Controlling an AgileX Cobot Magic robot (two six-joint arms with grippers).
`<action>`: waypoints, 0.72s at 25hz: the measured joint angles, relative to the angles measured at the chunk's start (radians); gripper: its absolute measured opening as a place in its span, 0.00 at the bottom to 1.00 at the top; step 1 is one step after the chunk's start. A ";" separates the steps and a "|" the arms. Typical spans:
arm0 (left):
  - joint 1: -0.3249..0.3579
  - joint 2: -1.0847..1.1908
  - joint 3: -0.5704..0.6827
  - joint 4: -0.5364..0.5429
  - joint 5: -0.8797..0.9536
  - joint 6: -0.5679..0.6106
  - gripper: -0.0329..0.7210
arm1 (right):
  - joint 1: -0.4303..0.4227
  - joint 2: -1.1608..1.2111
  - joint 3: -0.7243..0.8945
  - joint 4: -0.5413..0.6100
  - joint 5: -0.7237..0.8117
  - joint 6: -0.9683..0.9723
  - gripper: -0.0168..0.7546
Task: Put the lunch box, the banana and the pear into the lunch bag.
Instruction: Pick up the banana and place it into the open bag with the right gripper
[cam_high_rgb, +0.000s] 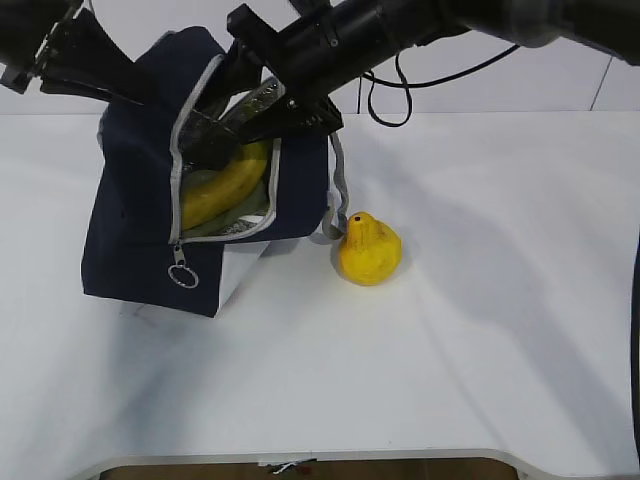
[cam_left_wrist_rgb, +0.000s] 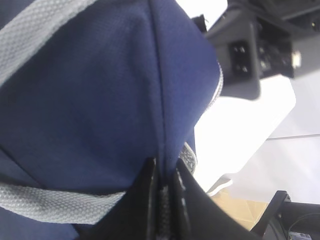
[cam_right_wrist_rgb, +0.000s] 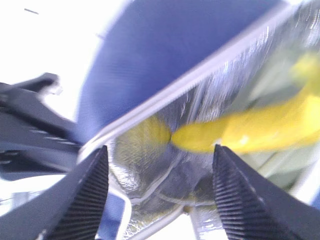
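The left gripper (cam_high_rgb: 120, 90) comes in from ten o'clock in the exterior view and is clenched on the navy fabric at the upper back edge of the lunch bag (cam_high_rgb: 130, 210); its wrist view shows the two black fingertips (cam_left_wrist_rgb: 150, 200) pinched tight on a seam of the blue cloth, with two grey webbing straps (cam_left_wrist_rgb: 50, 205) crossing the panel above and below. The single bag lies tipped on the white table (cam_high_rgb: 450, 350), its mouth turned toward the camera, grey zipper tape (cam_high_rgb: 178, 150) ringing the opening and one round metal pull (cam_high_rgb: 181, 273) hanging at six o'clock of that opening, in front of the navy lower panel (cam_high_rgb: 240, 275). Inside, against the silver foil lining (cam_right_wrist_rgb: 150, 175), lies one banana (cam_high_rgb: 225, 185), curved and yellow, running from about seven o'clock up to one o'clock; a pale greenish edge under it (too little shows to be sure it is the lunch box) peeks out at the bottom. The right gripper (cam_high_rgb: 235, 135) reaches across from one o'clock into the top of the mouth, and its wrist view shows both ribbed fingers (cam_right_wrist_rgb: 85, 200) spread wide apart with nothing between them, the banana lying blurred just beyond. At four o'clock of the bag, just beside its lower corner, sits one pear (cam_high_rgb: 370, 250), squat and yellow, dark dimple at its top, upright on the table and free of both arms.
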 joint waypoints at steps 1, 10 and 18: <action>0.000 0.000 0.000 0.000 0.000 0.000 0.06 | -0.002 0.000 -0.014 0.000 0.031 -0.004 0.69; 0.000 0.000 0.000 0.061 -0.020 -0.002 0.06 | -0.019 0.000 -0.204 -0.063 0.124 -0.016 0.69; 0.000 0.000 0.000 0.113 -0.026 -0.019 0.06 | -0.021 -0.040 -0.217 -0.339 0.140 0.082 0.69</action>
